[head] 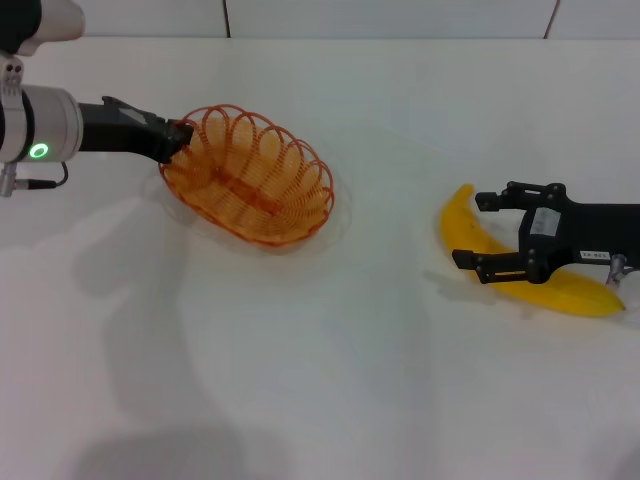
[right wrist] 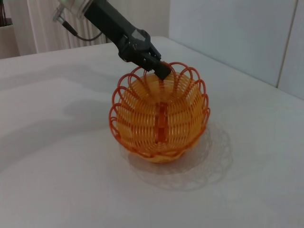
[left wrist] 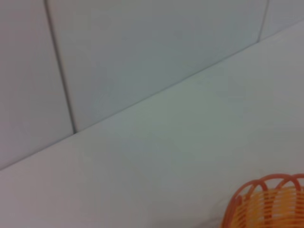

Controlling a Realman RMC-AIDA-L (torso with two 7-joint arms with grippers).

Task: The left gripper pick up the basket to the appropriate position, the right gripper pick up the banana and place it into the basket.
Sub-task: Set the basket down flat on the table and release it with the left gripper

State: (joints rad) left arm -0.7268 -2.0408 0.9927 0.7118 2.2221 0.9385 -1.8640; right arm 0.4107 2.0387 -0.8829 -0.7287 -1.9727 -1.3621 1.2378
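Note:
The orange wire basket [head: 250, 178] sits left of the table's middle, and I cannot tell whether it rests on the table or hangs just above it. It also shows in the right wrist view [right wrist: 160, 118], and part of its rim shows in the left wrist view [left wrist: 266, 202]. My left gripper [head: 183, 137] is shut on the rim at the basket's left end, as the right wrist view [right wrist: 159, 69] also shows. The yellow banana [head: 580, 294] lies on the table at the right. My right gripper [head: 484, 231] is open, held above the banana, with one finger crossing over it.
The white table [head: 330, 380] runs wide in front of and between the basket and the banana. A white tiled wall [head: 400, 15] stands along the table's far edge, behind the basket.

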